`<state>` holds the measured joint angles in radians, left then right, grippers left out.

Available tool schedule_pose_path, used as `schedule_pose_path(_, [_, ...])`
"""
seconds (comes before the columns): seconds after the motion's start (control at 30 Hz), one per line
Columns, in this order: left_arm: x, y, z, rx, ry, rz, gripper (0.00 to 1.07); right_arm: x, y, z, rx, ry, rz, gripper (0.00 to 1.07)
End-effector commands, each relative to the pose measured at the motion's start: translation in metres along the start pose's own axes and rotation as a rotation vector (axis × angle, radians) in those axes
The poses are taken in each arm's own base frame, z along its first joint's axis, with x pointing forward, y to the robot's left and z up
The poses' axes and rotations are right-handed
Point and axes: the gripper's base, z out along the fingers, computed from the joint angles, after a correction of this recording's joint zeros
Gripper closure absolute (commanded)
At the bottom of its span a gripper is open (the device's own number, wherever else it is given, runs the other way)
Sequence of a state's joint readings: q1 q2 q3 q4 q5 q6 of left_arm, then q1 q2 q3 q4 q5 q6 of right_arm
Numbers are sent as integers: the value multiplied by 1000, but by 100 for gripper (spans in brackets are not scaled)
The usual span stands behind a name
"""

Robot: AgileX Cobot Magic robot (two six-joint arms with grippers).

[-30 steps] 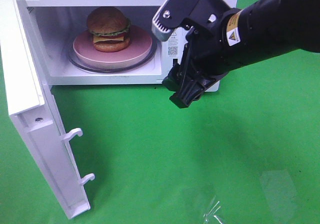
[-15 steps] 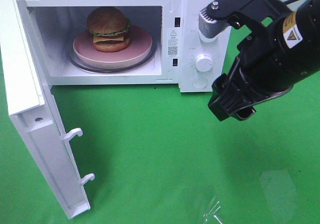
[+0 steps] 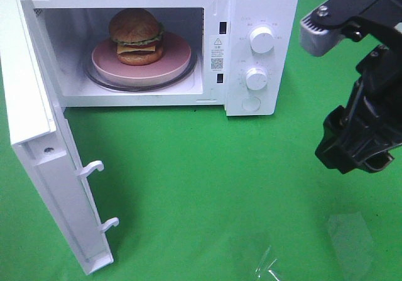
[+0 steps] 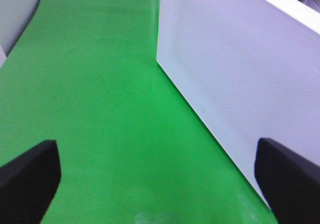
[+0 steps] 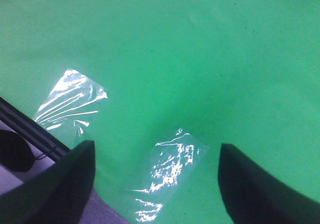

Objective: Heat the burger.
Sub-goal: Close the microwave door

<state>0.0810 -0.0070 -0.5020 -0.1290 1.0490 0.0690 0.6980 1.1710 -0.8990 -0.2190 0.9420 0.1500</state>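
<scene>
Right gripper [image 5: 155, 184]: jaws apart, nothing between them. Hangs over bare green cloth [image 3: 201, 187] to the right of the microwave [image 3: 264, 4], well clear of the cavity mouth, presumably to keep out of the door's swing. Beneath it, patches of clear film [image 5: 70, 101] lying flat on the cloth.

Left gripper [image 4: 150, 179]: jaws spread wide, likewise empty. Out of the high camera's sight, but faces the mesh-patterned outer face of the door [image 4: 240, 68] from near by. By judgement, a fitting station for pushing that panel shut.

Burger [image 3: 136, 36]: rests upright on the pink plate [image 3: 179, 58], roughly at its middle. Plate set in turn on the glass turntable [image 3: 100, 80] inside the cavity, probably so that the load can rotate while heating.

Door: swung wide open on its left hinge, latch hooks [image 3: 94, 168] exposed along the free edge, so no heating possible yet.

Control knobs [image 3: 261, 39]: two, one above the other on the right-hand panel, with nothing touching them, on the right arm's side of the scene.

Remaining steps, as judged: shut the door, then turn a knob.
</scene>
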Motion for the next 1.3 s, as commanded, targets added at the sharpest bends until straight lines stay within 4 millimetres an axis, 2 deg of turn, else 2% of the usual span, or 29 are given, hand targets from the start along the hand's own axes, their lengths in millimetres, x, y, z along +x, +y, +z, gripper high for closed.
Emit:
schedule_pose_path(0.03, [1, 0, -2, 6, -25, 2, 9, 7, -1, -9, -4, -11, 18, 40])
schedule_pose_path(0.17, [1, 0, -2, 6, -25, 2, 9, 19, -2, -21, -28, -42, 40, 40])
schedule_pose_path(0.2, [1, 0, -2, 6, -25, 2, 9, 19, -2, -21, -28, -42, 40, 40])
schedule_pose_path(0.27, [1, 0, -2, 6, -25, 2, 9, 34, -8, -19, -40, -25, 101, 40])
schedule_pose_path(0.37, [1, 0, -2, 6, -25, 2, 9, 39, -11, -18, -41, -15, 127, 40])
schedule_pose_path(0.5, [1, 0, -2, 6, -25, 2, 9, 68, -28, -15, -2, -5, 257, 40])
schedule_pose_path(0.6, [1, 0, -2, 6, -25, 2, 9, 73, -30, -17, 6, -18, 277, 40])
schedule_pose_path(0.67, [1, 0, -2, 6, -25, 2, 9, 94, -35, -19, 37, -69, 350, 40])
schedule_pose_path(0.77, [1, 0, -2, 6, -25, 2, 9, 99, -36, -20, 44, -80, 364, 40])
schedule_pose_path(0.8, [1, 0, -2, 6, -25, 2, 9, 110, -36, -24, 63, -112, 394, 40])
schedule_pose_path(0.83, [1, 0, -2, 6, -25, 2, 9, 110, -36, -24, 63, -112, 394, 40])
schedule_pose_path(0.9, [1, 0, -2, 6, -25, 2, 9, 128, -36, -30, 94, -191, 445, 40])
schedule_pose_path(0.97, [1, 0, -2, 6, -25, 2, 9, 128, -36, -30, 94, -191, 445, 40])
schedule_pose_path(1.03, [1, 0, -2, 6, -25, 2, 9, 144, -33, -36, 123, -277, 490, 40])
schedule_pose_path(1.3, [1, 0, -2, 6, -25, 2, 9, 166, -29, -49, 190, -390, 568, 40])
